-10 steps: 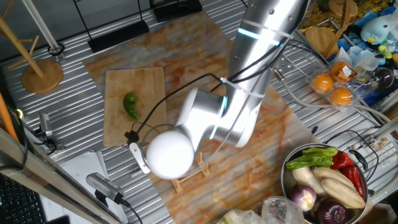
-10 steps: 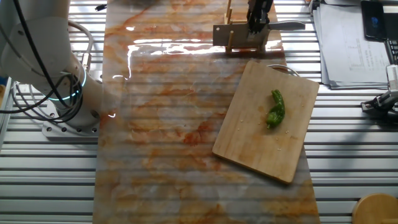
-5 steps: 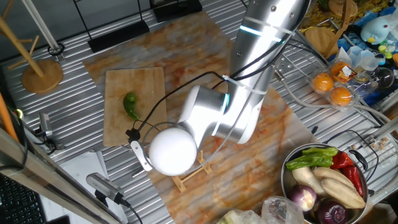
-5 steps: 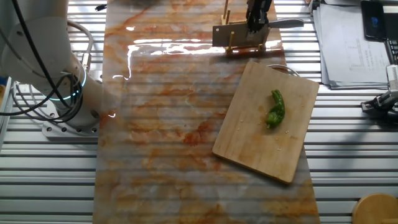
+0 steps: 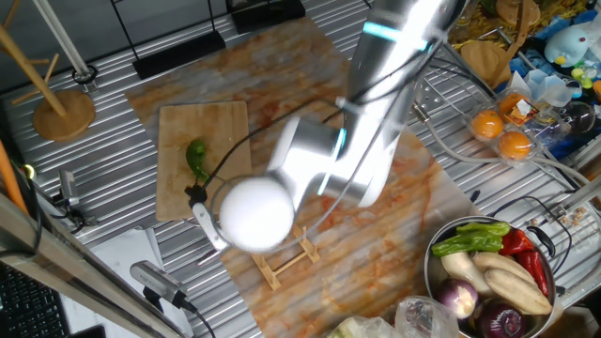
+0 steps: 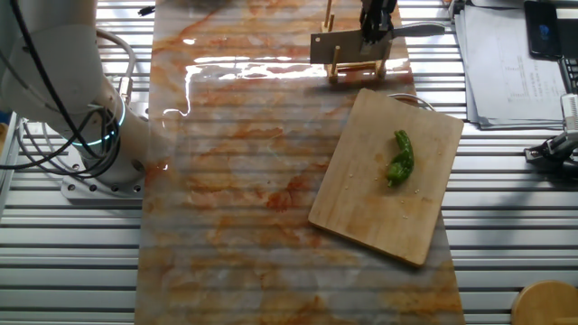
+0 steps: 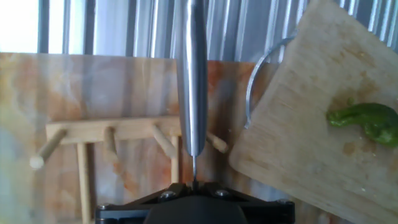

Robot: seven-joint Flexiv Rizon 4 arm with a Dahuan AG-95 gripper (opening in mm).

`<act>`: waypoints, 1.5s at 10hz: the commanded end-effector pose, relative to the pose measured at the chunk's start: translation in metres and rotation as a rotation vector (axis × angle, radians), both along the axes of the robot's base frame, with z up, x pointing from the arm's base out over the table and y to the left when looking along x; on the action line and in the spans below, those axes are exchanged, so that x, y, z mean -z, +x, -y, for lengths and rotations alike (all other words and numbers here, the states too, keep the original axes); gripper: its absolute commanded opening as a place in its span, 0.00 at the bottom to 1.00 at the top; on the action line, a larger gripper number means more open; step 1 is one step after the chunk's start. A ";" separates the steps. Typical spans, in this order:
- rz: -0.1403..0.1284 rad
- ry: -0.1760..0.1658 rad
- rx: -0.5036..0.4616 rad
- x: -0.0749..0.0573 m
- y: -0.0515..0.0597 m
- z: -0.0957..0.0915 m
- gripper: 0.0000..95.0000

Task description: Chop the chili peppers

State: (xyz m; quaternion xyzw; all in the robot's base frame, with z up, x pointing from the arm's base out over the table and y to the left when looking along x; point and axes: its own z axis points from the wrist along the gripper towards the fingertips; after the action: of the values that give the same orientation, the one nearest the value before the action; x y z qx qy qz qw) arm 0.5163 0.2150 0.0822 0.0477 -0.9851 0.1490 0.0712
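Note:
The chili pepper (image 5: 197, 158), small, curved and bright green, lies whole on the wooden cutting board (image 5: 225, 127). It also shows in the other fixed view (image 6: 400, 159) and at the right edge of the hand view (image 7: 365, 118). My gripper (image 6: 375, 25) is shut on a knife (image 6: 341, 47) and holds it just above the wooden knife rack (image 6: 357, 70), beside the board's far corner. In the hand view the knife (image 7: 191, 81) is edge-on, running straight out from my gripper (image 7: 193, 184) over the rack (image 7: 112, 134). In the one fixed view the arm hides the gripper.
A metal bowl (image 5: 430, 272) of mixed vegetables stands at the lower right. Oranges (image 5: 502, 131) in a clear tray lie at the right. A wooden stand (image 5: 64, 113) is at the left. Papers (image 6: 506, 63) lie beyond the board (image 6: 379, 212).
The knife has risen off the wooden rack, held in my gripper. The arm has shifted slightly up. The chili pepper has not moved.

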 end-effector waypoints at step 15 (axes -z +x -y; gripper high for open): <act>-0.010 0.187 -0.231 -0.123 0.036 0.118 0.00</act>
State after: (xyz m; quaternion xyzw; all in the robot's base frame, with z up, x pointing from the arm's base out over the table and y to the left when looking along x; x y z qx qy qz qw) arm 0.5512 0.0992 0.2062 0.1681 -0.9823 0.0625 0.0543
